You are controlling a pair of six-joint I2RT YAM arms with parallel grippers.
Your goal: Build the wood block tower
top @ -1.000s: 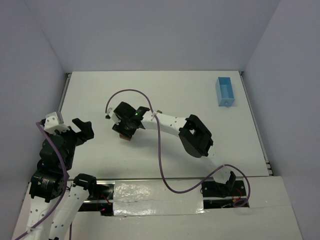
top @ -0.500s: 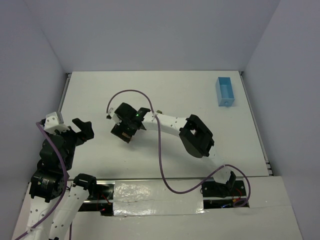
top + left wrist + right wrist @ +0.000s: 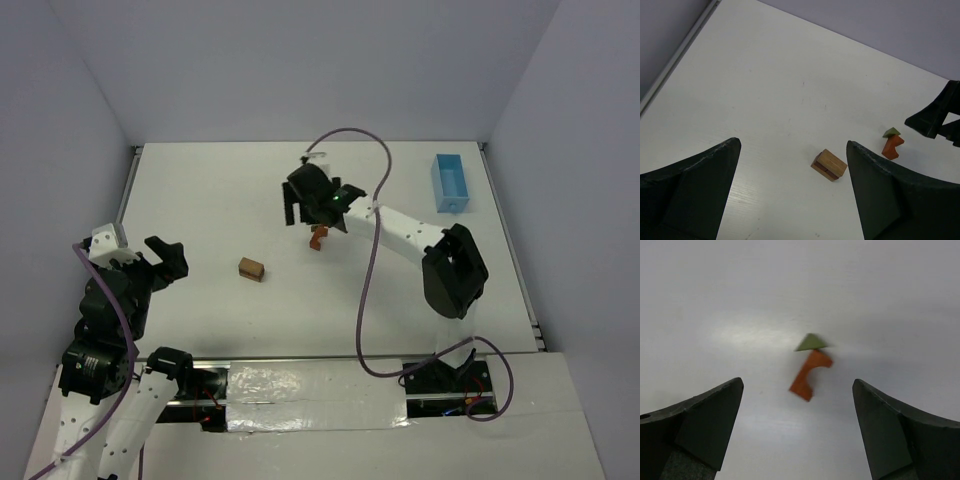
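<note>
Tan-over-dark-brown, that's the tower. From the left wrist it reads as two layers, a light block on a darker one, but I can't make out the seam from the top camera. It sits alone on the table, left of centre, well clear of both arms.

Left gripper is parked at the left edge with its fingers spread wide and nothing between them. Its wrist view cuts off the finger bases at the bottom of the frame.

Right gripper hangs over mid-table, jaws wide apart and holding nothing. Below it lies an orange notched block with a small green wedge touching its upper end. The wedge is blurred in the right wrist view, so I can't tell if it rests on the orange piece or just against it. From above I only get the orange one, and the green is too small to pick out.

Right fingers are clipped at the right edge of the left wrist view.

Light-blue tray sits at far right, interior not readable. Purple cable loops over the right arm.
</note>
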